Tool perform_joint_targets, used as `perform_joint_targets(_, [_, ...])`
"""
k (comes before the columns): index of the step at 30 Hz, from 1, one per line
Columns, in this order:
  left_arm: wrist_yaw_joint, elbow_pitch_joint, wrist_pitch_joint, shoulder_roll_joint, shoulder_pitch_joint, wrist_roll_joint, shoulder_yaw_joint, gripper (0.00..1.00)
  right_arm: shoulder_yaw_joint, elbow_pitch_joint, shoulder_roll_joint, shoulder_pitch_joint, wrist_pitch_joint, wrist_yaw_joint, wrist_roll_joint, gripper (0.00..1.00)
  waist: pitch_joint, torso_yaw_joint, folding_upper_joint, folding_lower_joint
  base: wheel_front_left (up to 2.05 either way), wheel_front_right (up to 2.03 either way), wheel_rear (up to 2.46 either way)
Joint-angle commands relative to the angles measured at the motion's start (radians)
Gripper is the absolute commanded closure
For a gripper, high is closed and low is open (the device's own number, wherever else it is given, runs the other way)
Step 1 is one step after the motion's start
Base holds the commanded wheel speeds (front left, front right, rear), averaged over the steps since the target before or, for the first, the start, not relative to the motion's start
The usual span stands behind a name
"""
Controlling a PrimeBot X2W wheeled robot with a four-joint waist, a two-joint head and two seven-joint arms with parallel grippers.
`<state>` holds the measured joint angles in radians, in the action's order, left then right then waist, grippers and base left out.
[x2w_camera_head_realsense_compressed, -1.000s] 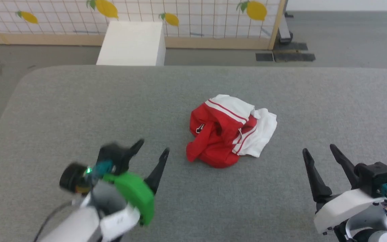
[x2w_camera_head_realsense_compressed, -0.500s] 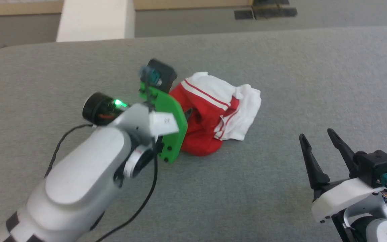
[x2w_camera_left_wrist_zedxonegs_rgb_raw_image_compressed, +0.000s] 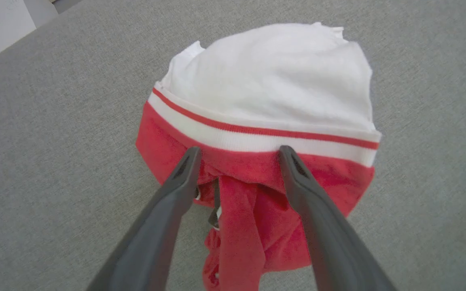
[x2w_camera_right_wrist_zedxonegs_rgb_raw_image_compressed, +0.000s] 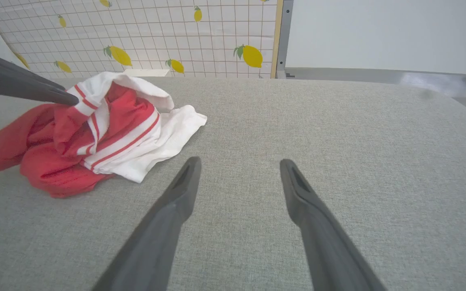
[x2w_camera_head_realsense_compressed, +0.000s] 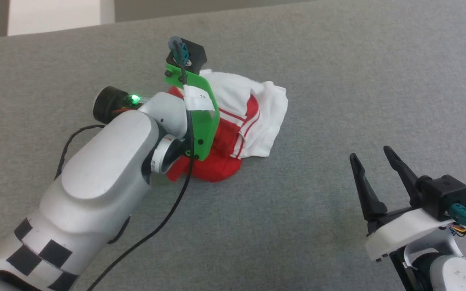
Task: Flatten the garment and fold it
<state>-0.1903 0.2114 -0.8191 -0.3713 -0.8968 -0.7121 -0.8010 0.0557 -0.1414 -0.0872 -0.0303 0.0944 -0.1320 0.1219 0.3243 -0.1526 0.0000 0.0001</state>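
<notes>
The crumpled red jersey T-shirt with white sleeves and red-white striped trim (x2w_camera_head_realsense_compressed: pixel 253 121) lay bunched on the grey fabric-covered table (x2w_camera_head_realsense_compressed: pixel 338 81). The left gripper (x2w_camera_left_wrist_zedxonegs_rgb_raw_image_compressed: pixel 237 151) was over the shirt. Its long dark fingers were spread, with the tips against the red cloth just beside the striped band, pinching nothing. The right gripper (x2w_camera_head_realsense_compressed: pixel 369 152) hovered well apart from the shirt, fingers spread and empty. A second earlier the left gripper had been beside the shirt, clear of it.

The white left arm (x2w_camera_head_realsense_compressed: pixel 103 173) bears black checkers, a green bracket (x2w_camera_head_realsense_compressed: pixel 205 125) and a black cable (x2w_camera_head_realsense_compressed: pixel 167 216).
</notes>
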Motion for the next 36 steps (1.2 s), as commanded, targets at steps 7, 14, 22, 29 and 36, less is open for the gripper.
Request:
perform_joint_targets(7, [0.022,0.053,0.021,0.008,-0.003,-0.013,0.000,1.00,0.005,0.012,0.011,-0.023,-0.025,0.001,-0.008,0.00,0.039,-0.019,0.0000,-0.0001,0.00,0.00,0.00])
perform_joint_targets(14, [0.035,0.059,0.107,0.024,0.008,-0.025,0.024,1.00,0.006,0.022,0.011,-0.020,-0.026,0.001,-0.013,0.00,0.025,0.006,0.0000,-0.0001,0.00,0.00,0.00])
perform_joint_targets(22, [-0.028,-0.005,0.299,0.052,0.100,-0.053,0.115,1.00,-0.008,0.027,-0.005,0.009,-0.003,0.001,-0.007,0.00,-0.070,0.077,0.0000,-0.0001,0.00,0.00,0.00])
perform_joint_targets(29, [-0.117,-0.076,0.442,0.025,0.296,-0.071,0.183,1.00,-0.014,0.016,-0.015,0.045,0.027,0.001,0.006,0.00,-0.152,0.151,0.0000,-0.0001,0.00,0.00,0.00])
perform_joint_targets(36, [-0.182,-0.078,0.489,-0.038,0.515,-0.085,0.200,1.00,-0.014,0.009,-0.015,0.074,0.048,0.001,0.015,0.00,-0.205,0.196,0.0000,-0.0001,0.00,0.00,0.00])
